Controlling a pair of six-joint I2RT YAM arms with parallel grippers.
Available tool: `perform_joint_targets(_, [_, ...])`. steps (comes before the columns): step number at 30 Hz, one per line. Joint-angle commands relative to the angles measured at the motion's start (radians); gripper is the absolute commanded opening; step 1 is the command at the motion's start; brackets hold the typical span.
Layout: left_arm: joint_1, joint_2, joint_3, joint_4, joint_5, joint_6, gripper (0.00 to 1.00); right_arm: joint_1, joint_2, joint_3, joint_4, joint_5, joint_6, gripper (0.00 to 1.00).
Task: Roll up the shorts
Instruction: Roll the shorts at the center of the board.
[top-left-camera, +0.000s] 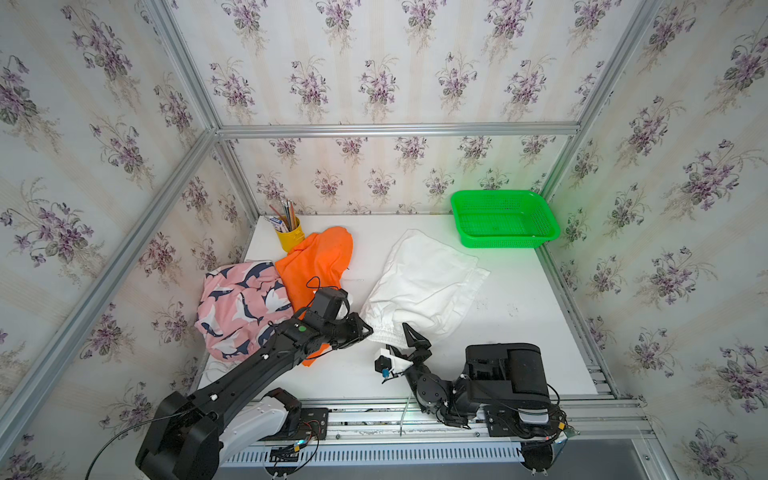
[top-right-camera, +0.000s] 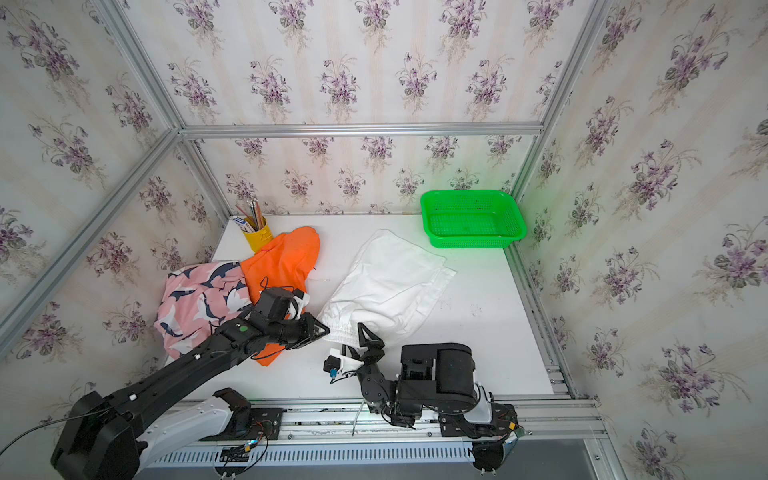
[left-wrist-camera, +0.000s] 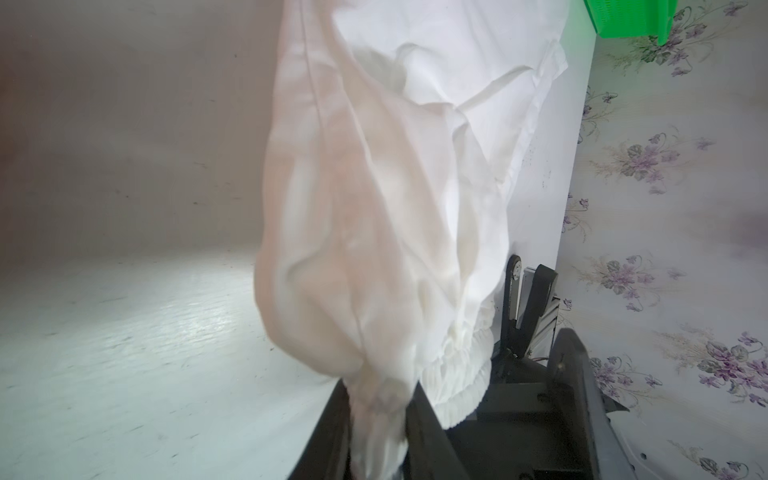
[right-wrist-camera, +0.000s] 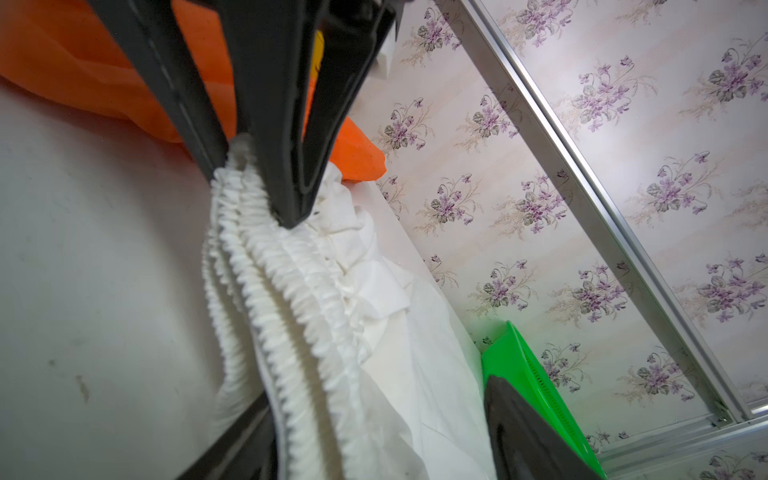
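Left arm (top-left-camera: 257, 370) hides the near ends of the orange shorts (top-left-camera: 316, 257) and pink shark-print shorts (top-left-camera: 232, 299), at nine to ten o'clock on the table (top-left-camera: 519, 332). In the left wrist view, frame edges cut off the left gripper (left-wrist-camera: 380, 401) and green basket (left-wrist-camera: 623, 16); the white shorts (left-wrist-camera: 374, 187) there are blurred. Print on the box (top-left-camera: 277, 223) in the yellow cup (top-left-camera: 291, 241), eleven o'clock, is unreadable.

I'm counting three cloth shorts: one plain white pair (top-left-camera: 424, 282), one bright orange pair (top-left-camera: 316, 262), one pink shark-print pair (top-left-camera: 232, 307). One green plastic mesh basket (top-left-camera: 505, 242), one yellow pencil cup (top-left-camera: 291, 240) and two black robot arms (top-left-camera: 257, 365) (top-left-camera: 503, 374) are sharing the one white table (top-left-camera: 519, 332).
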Motion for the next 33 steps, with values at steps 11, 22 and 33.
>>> perform_joint_targets(11, [0.001,-0.022,-0.002,0.003,-0.014,0.0,0.29,0.04,-0.073,-0.022,-0.119,-0.036,0.084,0.06])
perform_joint_targets(22, [0.002,-0.061,0.024,-0.017,-0.023,-0.014,0.15,0.038,-0.325,0.109,-0.91,-0.304,0.662,0.51])
perform_joint_targets(33, [0.001,-0.095,0.029,-0.02,-0.021,-0.06,0.11,0.031,-0.067,0.269,-0.587,-0.15,0.417,1.0])
